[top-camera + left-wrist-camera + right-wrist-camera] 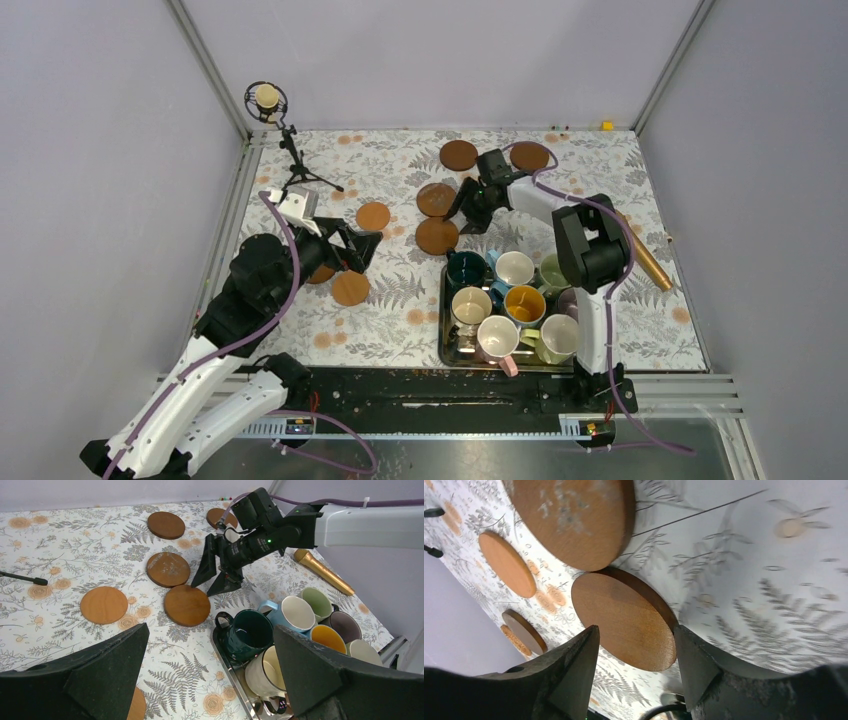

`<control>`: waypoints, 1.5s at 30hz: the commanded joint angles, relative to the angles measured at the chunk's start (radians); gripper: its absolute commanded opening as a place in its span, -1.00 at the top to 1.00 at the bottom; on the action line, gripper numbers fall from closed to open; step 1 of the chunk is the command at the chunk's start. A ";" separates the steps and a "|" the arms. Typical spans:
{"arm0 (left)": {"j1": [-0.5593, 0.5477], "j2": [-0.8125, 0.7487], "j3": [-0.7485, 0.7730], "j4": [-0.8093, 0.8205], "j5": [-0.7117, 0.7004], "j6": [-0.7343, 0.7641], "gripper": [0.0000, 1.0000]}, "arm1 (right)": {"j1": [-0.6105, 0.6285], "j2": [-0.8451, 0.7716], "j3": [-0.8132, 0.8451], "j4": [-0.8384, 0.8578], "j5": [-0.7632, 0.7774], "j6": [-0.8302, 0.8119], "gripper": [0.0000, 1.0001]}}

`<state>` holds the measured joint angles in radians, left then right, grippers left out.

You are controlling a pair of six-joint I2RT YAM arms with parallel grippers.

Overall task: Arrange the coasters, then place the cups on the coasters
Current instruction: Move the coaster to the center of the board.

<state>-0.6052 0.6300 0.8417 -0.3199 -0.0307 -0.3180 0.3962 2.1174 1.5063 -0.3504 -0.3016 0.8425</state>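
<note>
Coasters [459,155] spread out, cups [515,268] in tray [443,335]

Brown discs lie flat on the table [650,310], across the upper centre and centre-left of the top view. Mugs crowd the steel tray, lower right of centre. Right tool [462,220]: jaws apart over the centre coaster [436,238], just above the tray. Left tool [368,250]: jaws wide, holding nothing, beside the leftmost discs.

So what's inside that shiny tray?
Mugs, packed close: a dark green mug, a yellow-orange mug, a beige mug and several more. The right arm covers part of the tray, so whatever sits beneath it and the tray's floor are mostly hidden.
</note>
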 commanded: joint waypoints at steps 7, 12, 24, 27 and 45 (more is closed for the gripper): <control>-0.005 -0.010 0.001 0.056 -0.024 0.010 -0.97 | 0.106 0.121 0.129 0.077 -0.022 0.106 -0.27; -0.005 -0.007 0.002 0.057 -0.023 0.010 -0.97 | 0.153 0.152 0.188 0.077 -0.026 0.108 -0.26; -0.005 -0.003 0.001 0.057 -0.025 0.011 -0.97 | 0.159 0.043 0.207 0.019 0.055 -0.026 -0.26; -0.005 -0.001 -0.001 0.057 -0.026 0.013 -0.98 | 0.129 0.006 0.241 -0.025 0.118 -0.085 -0.35; -0.005 0.008 -0.002 0.055 -0.050 0.021 -0.97 | -0.033 0.218 0.529 -0.065 0.121 -0.092 -0.53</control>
<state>-0.6052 0.6350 0.8413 -0.3199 -0.0509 -0.3130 0.3546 2.2414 1.8999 -0.3763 -0.1509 0.7738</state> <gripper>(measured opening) 0.985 0.773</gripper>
